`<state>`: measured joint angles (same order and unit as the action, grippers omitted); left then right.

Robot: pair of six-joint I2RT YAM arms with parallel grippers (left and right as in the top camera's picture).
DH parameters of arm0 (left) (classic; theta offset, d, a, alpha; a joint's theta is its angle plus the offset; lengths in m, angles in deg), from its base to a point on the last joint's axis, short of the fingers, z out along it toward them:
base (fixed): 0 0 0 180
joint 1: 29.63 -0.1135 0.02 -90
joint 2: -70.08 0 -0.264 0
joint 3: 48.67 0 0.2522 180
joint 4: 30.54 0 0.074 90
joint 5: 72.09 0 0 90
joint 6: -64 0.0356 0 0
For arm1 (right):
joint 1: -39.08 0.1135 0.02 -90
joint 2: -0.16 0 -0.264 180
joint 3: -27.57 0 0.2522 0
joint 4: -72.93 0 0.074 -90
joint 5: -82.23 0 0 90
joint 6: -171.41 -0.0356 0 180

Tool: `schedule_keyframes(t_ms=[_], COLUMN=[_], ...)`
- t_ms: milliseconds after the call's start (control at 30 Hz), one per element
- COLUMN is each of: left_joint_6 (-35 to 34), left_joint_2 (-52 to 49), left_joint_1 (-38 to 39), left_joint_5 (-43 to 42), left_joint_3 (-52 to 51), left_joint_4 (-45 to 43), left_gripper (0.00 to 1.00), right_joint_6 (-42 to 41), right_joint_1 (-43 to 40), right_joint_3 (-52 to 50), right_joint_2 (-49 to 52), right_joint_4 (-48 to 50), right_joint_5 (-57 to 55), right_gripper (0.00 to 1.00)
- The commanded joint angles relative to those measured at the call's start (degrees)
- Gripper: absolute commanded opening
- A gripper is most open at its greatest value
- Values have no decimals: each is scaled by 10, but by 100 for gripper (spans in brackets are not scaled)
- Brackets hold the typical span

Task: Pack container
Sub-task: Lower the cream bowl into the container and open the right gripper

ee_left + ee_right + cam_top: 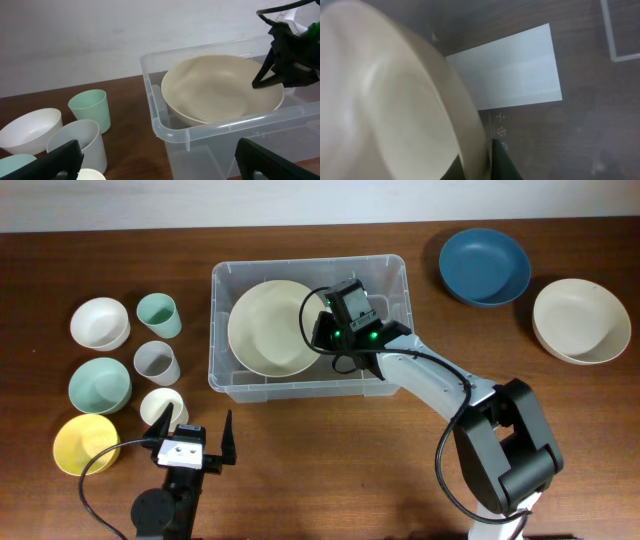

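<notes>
The clear plastic container [222,370] stands in the middle of the table, and its near corner shows in the left wrist view [165,127]. A large cream bowl [268,328] lies tilted inside it at the left. My right gripper [322,332] reaches into the container and is shut on the bowl's right rim. The right wrist view shows the rim [385,110] between the fingers [485,160], with the white label [510,70] on the container's base beyond. My left gripper [197,430] is open and empty near the front edge, left of the container [160,165].
A blue bowl [485,266] and stacked cream bowls [581,320] sit at the back right. At the left are a white bowl [100,323], mint cup [158,314], grey cup [157,362], pale green bowl [100,385], yellow bowl [85,444] and cream cup [163,408].
</notes>
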<state>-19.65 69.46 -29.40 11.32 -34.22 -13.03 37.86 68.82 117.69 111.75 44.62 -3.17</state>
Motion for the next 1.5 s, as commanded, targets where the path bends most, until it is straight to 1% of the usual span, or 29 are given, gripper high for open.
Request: schedule_keyframes(t_ms=[0, 133, 300, 333, 400, 433, 467, 633, 733, 867, 1000, 1133, 1200, 1267, 1333, 1367, 1400, 1433, 1467], left_joint_6=[-5, -5, -5, -5, -5, -5, -5, -5, -5, -5, -5, -5, -5, -5, -5, -5, -5, -5, -5], left_joint_2=[3, 3, 3, 3, 3, 3, 3, 3, 3, 3, 3, 3, 3, 3, 3, 3, 3, 3, 3], left_joint_1=[-3, -3, -3, -3, -3, -3, -3, -3, -3, -3, -3, -3, -3, -3, -3, -3, -3, -3, -3], left_joint_5=[4, 4, 4, 4, 4, 4, 4, 4, 4, 4, 4, 4, 4, 4, 4, 4, 4, 4, 4], left_joint_3=[-2, -2, -2, -2, -2, -2, -2, -2, -2, -2, -2, -2, -2, -2, -2, -2, -2, -2, -2], left_joint_4=[3, 3, 3, 3, 3, 3, 3, 3, 3, 3, 3, 3, 3, 3, 3, 3, 3, 3, 3], left_gripper=[99, 99, 99, 99, 99, 99, 100, 100, 99, 99, 99, 100, 99, 99, 99, 99, 99, 99, 99], right_joint_6=[-5, -24, -24, -24, -24, -24, -23, -13, 13, 17, 17, 18, 18, 18, 18, 18, 18, 24, 34], right_joint_1=[4, 6, 6, 6, 6, 6, 6, 0, -9, -25, -42, -51, -51, -51, -51, -51, -51, -51, -52], right_joint_3=[12, 11, 11, 11, 11, 11, 11, 13, 19, 39, 43, 42, 42, 42, 42, 42, 42, 42, 44], right_joint_2=[-2, -2, -2, -2, -2, -2, -2, -4, -9, -19, -18, -14, -13, -13, -13, -13, -13, -13, -14], right_joint_4=[4, 3, 2, 2, 2, 2, 2, 2, 0, -38, -56, -70, -72, -71, -71, -71, -69, -61, -54], right_joint_5=[19, 27, 34, 41, 43, 43, 42, 38, 41, 49, 47, 47, 41, 35, 28, 23, 22, 27, 35], right_gripper=[8, 10, 23, 37, 56, 61, 64, 72, 74, 76, 77, 76, 69, 57, 39, 31, 25, 16, 10])
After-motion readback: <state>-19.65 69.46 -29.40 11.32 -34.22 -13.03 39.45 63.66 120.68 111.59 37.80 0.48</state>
